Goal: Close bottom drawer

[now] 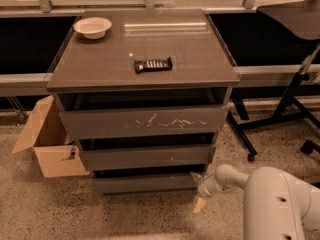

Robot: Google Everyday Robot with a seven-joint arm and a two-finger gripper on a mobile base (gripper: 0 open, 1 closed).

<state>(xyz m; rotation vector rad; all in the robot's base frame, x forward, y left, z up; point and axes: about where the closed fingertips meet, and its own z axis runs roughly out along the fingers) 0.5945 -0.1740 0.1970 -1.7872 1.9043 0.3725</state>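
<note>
While the bottom drawer [142,183] juts out, the pincer [199,195] (state unclear) sits by its right edge

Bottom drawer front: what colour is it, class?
Dark grey-brown and unmarked; the bottom drawer shows best in the camera view, with the tool at its right end.

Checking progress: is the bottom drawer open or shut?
Apparently slightly open: a dark gap shows above the bottom drawer front. The gripper sits at its right end.

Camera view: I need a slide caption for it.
Claw low beside the right end of the slim bottom drawer of a three-drawer cabinet.
</note>
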